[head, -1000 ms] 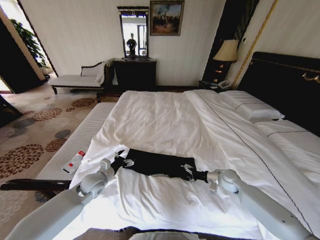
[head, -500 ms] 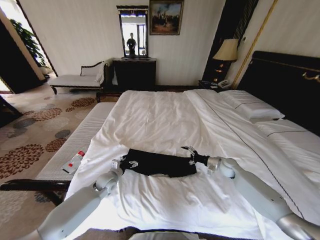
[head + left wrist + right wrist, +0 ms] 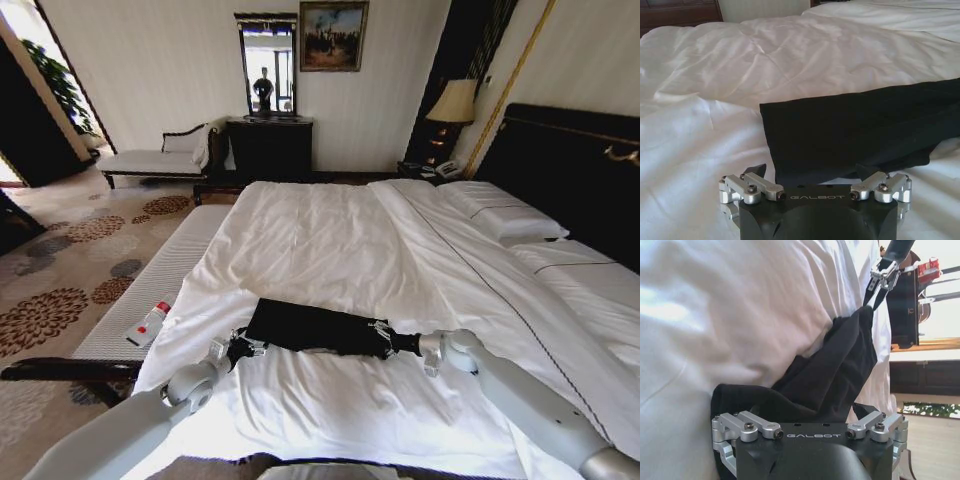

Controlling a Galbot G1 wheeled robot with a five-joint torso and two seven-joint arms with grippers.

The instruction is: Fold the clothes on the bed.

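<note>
- Since half a second ago, the left pincer (image 3: 243,347) has come down by the shirt's left end, and the right pincer (image 3: 381,338) has barely moved at the shirt's right end.
- Folded into a long narrow band, the black T-shirt (image 3: 315,327) lies flat across the near part of the bed (image 3: 330,240), on the white duvet.
- Left pincer (image 3: 812,176): released, its fingers spread wide just short of the shirt's (image 3: 860,130) left edge and clasping nothing.
- Right pincer (image 3: 810,417): fingers spread, with bunched black cloth (image 3: 832,375) lying between them at the shirt's right end; whether they pinch it I cannot tell.
- A white bottle with a red cap (image 3: 147,325) lies on the padded bench (image 3: 160,285) left of the bed.
</note>
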